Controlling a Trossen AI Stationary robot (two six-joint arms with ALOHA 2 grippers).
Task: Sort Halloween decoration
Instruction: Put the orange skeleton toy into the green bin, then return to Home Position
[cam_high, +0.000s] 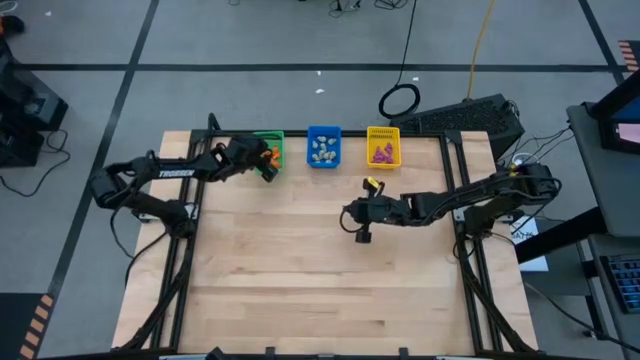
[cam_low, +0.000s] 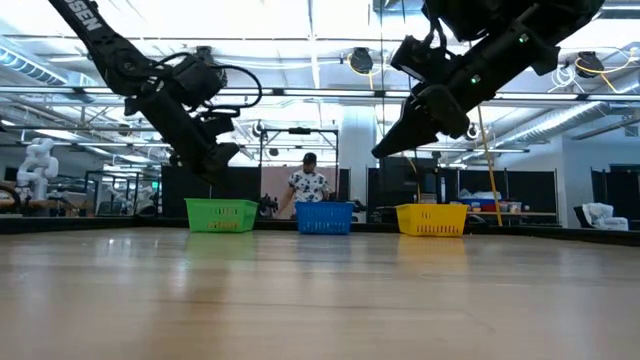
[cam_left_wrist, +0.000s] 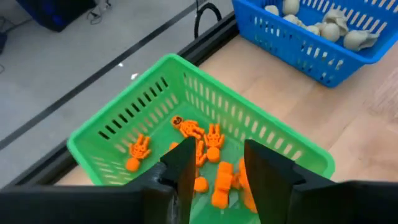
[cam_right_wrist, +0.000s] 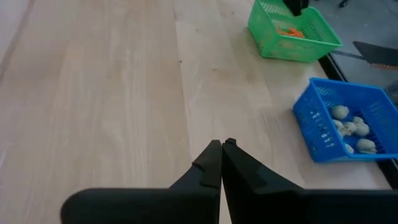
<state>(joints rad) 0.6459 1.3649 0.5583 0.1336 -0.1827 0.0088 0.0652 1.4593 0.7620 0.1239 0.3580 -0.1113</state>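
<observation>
I'm hovering the left gripper (cam_left_wrist: 216, 167), fingers parted and empty, over the green bin (cam_left_wrist: 155, 93) at the table's far edge; orange trinkets (cam_left_wrist: 205, 146) are lying inside. Right gripper (cam_right_wrist: 221, 154) is idling pinched closed mid-table. Risk: descending could be clipping the bin rim.

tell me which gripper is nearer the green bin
Left. The left gripper hangs open right over the green bin of orange trinkets. The right gripper is shut above bare table, well off toward the middle.
</observation>
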